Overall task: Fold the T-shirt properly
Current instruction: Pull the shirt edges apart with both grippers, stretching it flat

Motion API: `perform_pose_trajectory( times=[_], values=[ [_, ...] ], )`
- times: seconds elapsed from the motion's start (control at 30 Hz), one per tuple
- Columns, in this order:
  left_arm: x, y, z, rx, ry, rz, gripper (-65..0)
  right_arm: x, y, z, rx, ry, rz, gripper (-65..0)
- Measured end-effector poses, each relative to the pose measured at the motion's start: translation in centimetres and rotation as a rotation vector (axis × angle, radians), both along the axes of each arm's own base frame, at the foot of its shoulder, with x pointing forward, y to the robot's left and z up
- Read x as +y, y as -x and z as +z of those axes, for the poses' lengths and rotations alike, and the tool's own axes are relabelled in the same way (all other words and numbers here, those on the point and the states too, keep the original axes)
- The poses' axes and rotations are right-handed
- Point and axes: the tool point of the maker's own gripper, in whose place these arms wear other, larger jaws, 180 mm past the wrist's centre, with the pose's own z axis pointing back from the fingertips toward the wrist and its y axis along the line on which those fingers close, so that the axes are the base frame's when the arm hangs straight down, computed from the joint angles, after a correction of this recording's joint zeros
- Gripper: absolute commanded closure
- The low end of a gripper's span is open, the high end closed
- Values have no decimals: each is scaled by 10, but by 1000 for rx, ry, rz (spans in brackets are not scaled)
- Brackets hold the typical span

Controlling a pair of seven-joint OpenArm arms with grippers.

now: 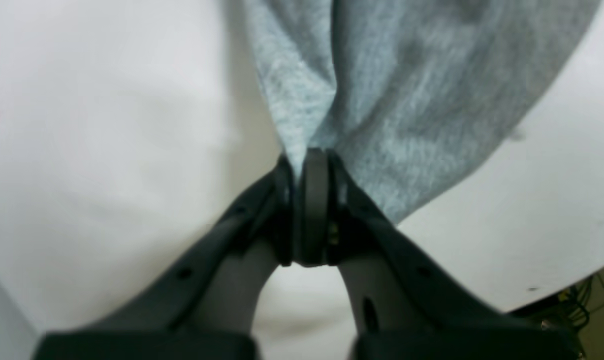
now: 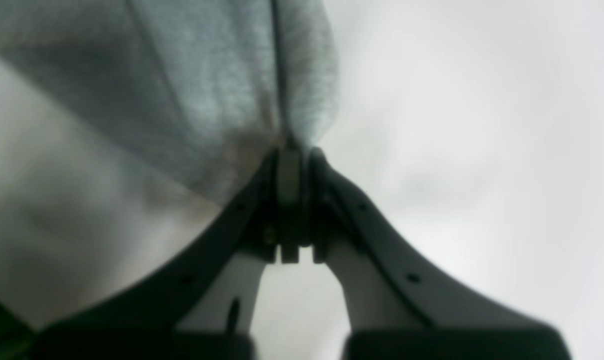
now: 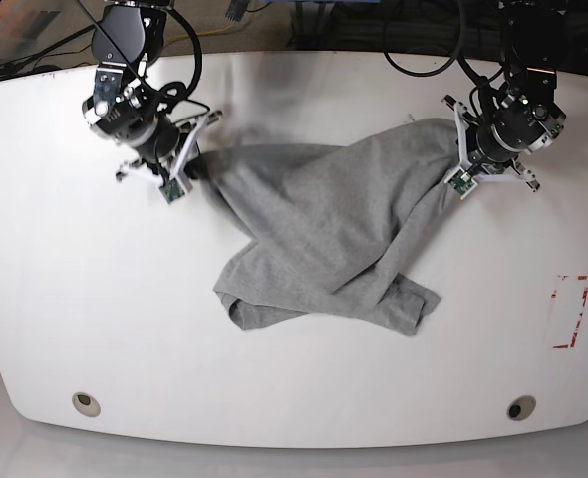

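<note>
Two arms: both are over the white surface [image 3: 304, 398], one at each upper end of the T-shirt [image 3: 324, 234].
T-shirt: heather-grey and crumpled, it lies near the middle of the surface, stretched between the two grippers and sagging into a bunched heap toward the near edge.
T-shirt folds: one layer crosses over another below the middle, and a corner sticks out at the lower right of the heap.
Left gripper [image 1: 309, 155]: it sits at the T-shirt's upper right end in the base view; its jaws are pressed together and pinch a gathered bit of the grey cloth.
Left wrist view: cloth fans out and away from the pinched point, with bare white surface on both sides of it.
Right gripper [image 2: 294, 147]: it sits at the T-shirt's upper left end in the base view; its jaws are also pressed together on a bunch of the cloth.
Right wrist view: blurred; the grey knit spreads up and to the left of the pinch, and a seam or fold line runs straight up from it.
Red marking [image 3: 570, 311]: a rectangular outline on the surface, well to the right of the T-shirt and apart from it.
Round holes: two, near the front edge of the surface, one at lower left [image 3: 87, 403] and one at lower right [image 3: 520, 408] of the T-shirt.
Lettering or tag: cannot tell from these views.
</note>
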Motion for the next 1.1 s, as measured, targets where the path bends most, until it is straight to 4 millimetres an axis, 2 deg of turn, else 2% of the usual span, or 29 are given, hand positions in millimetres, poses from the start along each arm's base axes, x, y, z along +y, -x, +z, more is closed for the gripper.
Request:
perform_pose_trajectory(
  times=[0.13,0.2,0.37,0.43,0.47,0.63,0.77,1.1],
  values=[
    [-1,0,0,1,2,-3,-11,-11,28,-15,69,17,-27,0],
    [1,0,0,2,-3,-4,-11,-14,35,-18,86,22,-36,-48],
    [2,0,0,2,-8,-4,-11,-15,35,-18,84,21,-38,-306],
    [2,0,0,1,-8,-4,-11,-15,26,-13,63,22,-37,-371],
    [2,0,0,2,-8,-3,-11,-15,20,-9,46,24,-38,-384],
    [4,0,1,0,-11,-1,-11,-23,-21,20,-74,24,-66,-385],
    [4,0,1,0,-11,0,-11,-28,-53,35,-134,27,-77,-385],
    [6,1,-3,13,-11,7,-11,-33,-128,39,-118,-22,-94,-385]
  ],
)
